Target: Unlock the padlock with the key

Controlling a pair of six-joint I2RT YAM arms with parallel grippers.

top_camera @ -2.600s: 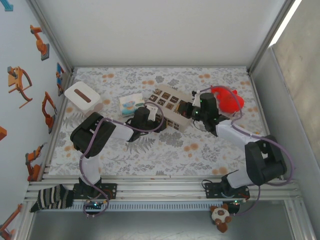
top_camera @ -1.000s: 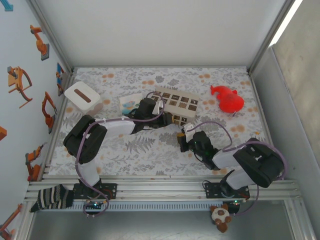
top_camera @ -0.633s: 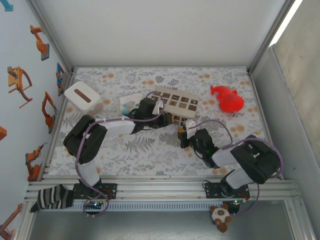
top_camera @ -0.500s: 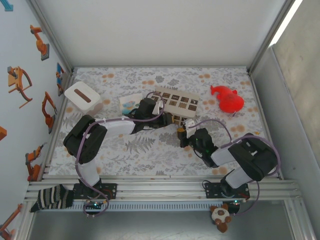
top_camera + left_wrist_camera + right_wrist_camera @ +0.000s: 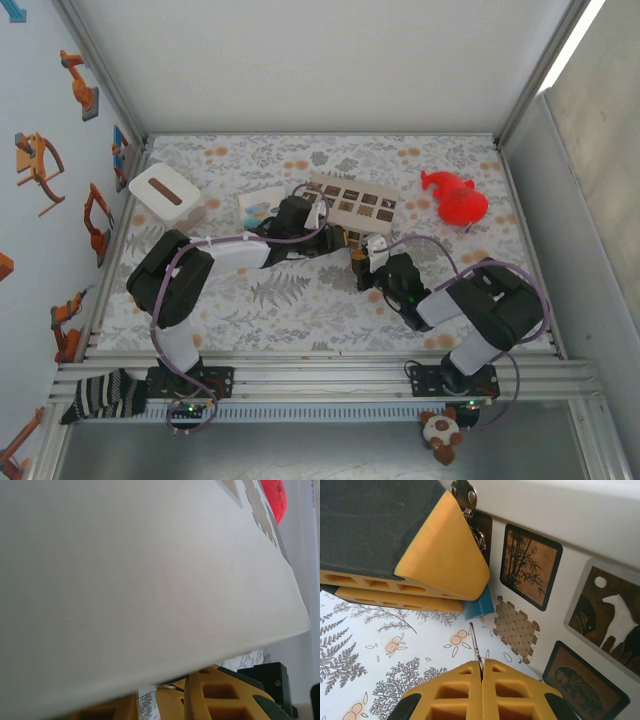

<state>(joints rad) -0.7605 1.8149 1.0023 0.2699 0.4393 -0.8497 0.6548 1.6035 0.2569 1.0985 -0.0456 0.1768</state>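
On the flowered counter [image 5: 300,292], two arms meet at the near side of one white box [image 5: 352,203] that has picture tiles set into it. The right wrist view shows four of those tiles on the box's side: a bamboo, a dotted square, a horse and an elephant.

The left gripper [image 5: 472,597] lies low against that side. Its two yellow fingers are stacked one over the other with only a thin seam between them. The blue body of the one padlock [image 5: 480,608] sticks out from under their tips, touching the box, so these jaws look closed on it. A bit of silver metal shows above it at the finger's upper edge.

The right gripper [image 5: 481,669] sits just below, with its jaws pressed together and pinching the single key [image 5: 475,645]. The thin metal blade stands up from between the fingertips. It points toward the padlock, and its tip is just short of the blue body without touching it.

From above, one white tissue box [image 5: 165,195] stands at the far left. One small tissue pack [image 5: 260,208] lies between it and the tiled box. One red toy [image 5: 458,200] sits well apart on the right. In front of the counter's near edge there is one striped sock [image 5: 105,393] on the left and one small plush animal [image 5: 438,437] on the right.
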